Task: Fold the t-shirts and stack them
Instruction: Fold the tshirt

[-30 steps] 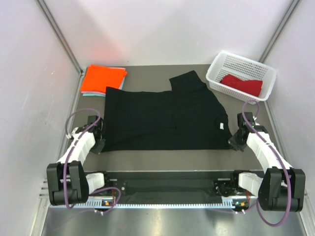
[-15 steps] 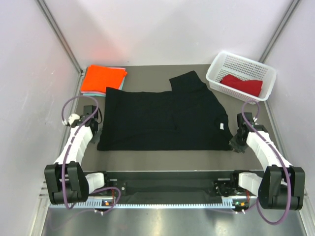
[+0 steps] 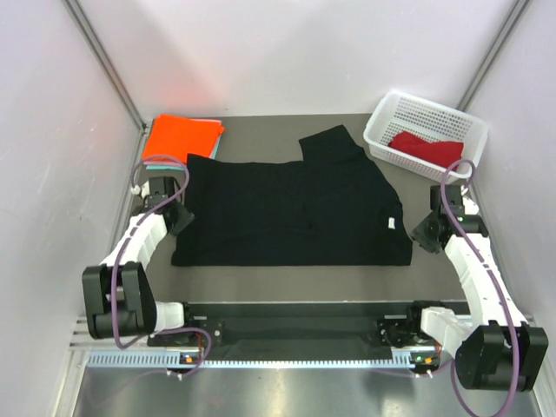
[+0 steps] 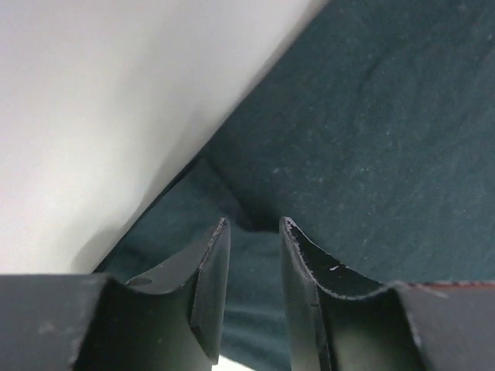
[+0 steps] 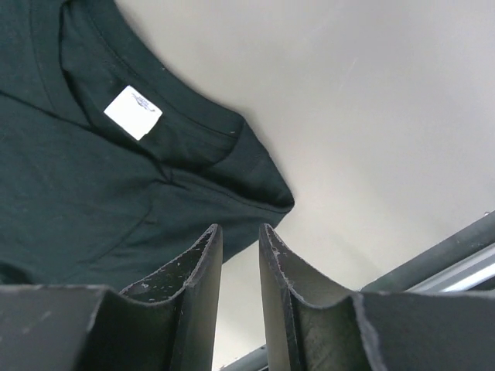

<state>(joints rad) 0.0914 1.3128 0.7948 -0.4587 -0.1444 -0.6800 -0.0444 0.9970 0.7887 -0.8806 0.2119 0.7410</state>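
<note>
Black t-shirt [image 3: 287,213] lies half-folded. Left gripper [image 4: 254,229] and right gripper [image 5: 240,230], narrowly parted and empty, likely pinch its edges next.

The spread t-shirt [image 3: 291,213] lies in the middle. The folded stack [image 3: 181,139], seemingly two shirts, is far left. The basket [image 3: 423,111], holding a crumpled t-shirt [image 3: 427,149], is far right.

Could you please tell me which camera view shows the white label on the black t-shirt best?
The right wrist view: the label appears large and clear. Top external shows it only as a white speck; the left wrist view misses it.
</note>
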